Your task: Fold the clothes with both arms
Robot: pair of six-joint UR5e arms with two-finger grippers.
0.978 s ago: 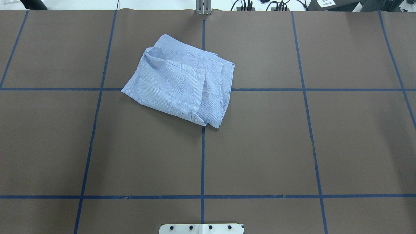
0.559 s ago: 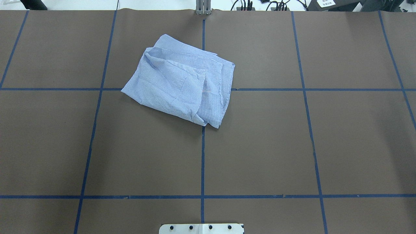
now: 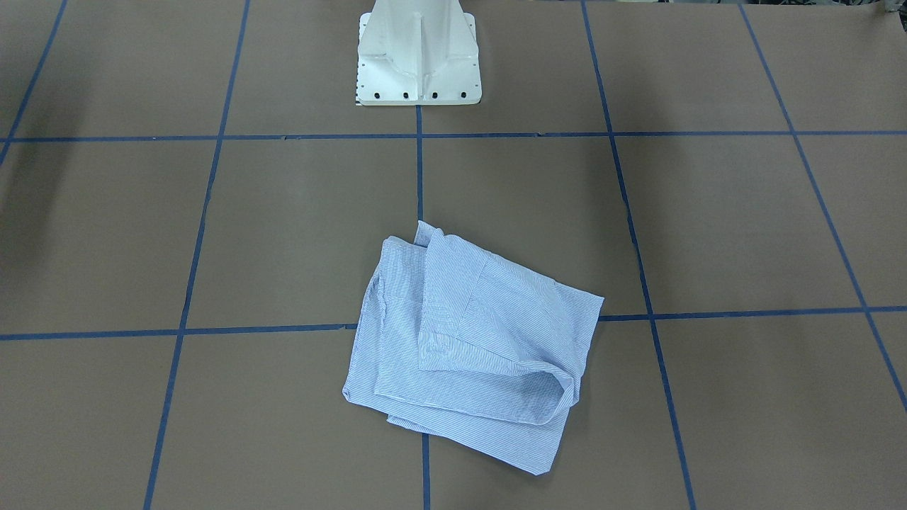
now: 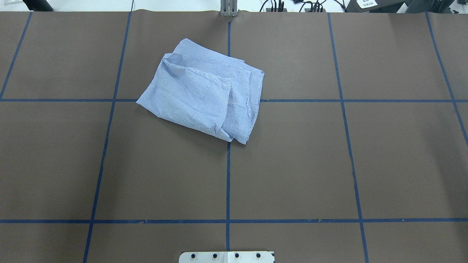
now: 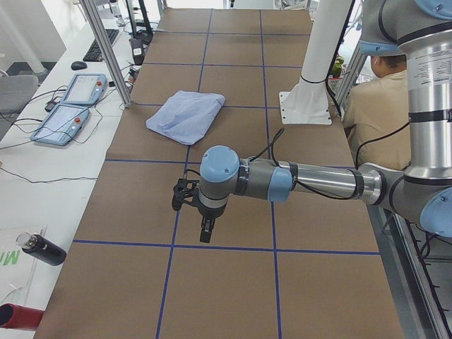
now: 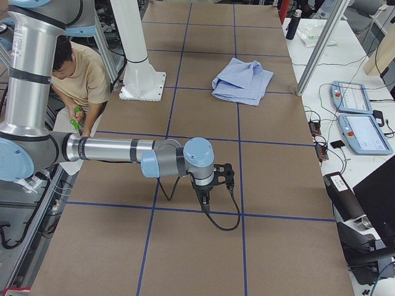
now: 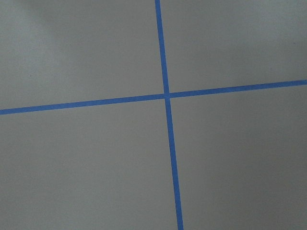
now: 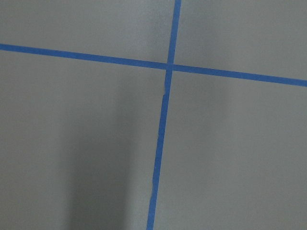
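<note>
Nothing has moved in the last second: the light blue, finely striped shirt (image 4: 204,91) lies in the same loose, rumpled fold as before, on the far half of the brown-covered table (image 4: 365,164) as seen from overhead. It sits a little to the robot's left of centre, across the crossing of the middle line and the far cross line of blue tape (image 4: 227,182), well apart from the white pedestal (image 3: 418,57).

Neither arm touches the shirt. The left arm (image 5: 282,180) reaches out level over the table's left end, its black left gripper (image 5: 205,231) pointing down above bare table near a tape line. The right arm (image 6: 123,150) does the same at the opposite end, its right gripper (image 6: 205,201) also pointing down. Both grippers show only in the side views, so whether their jaws are parted or closed cannot be told. Each wrist camera sees only a tape crossing on the table surface.

An operator (image 6: 77,74) in a beige shirt crouches behind the pedestal. Two teach pendants (image 5: 70,106) lie on the side bench. A white label (image 4: 366,3) on dark equipment beyond the far edge carries print too small to read.
</note>
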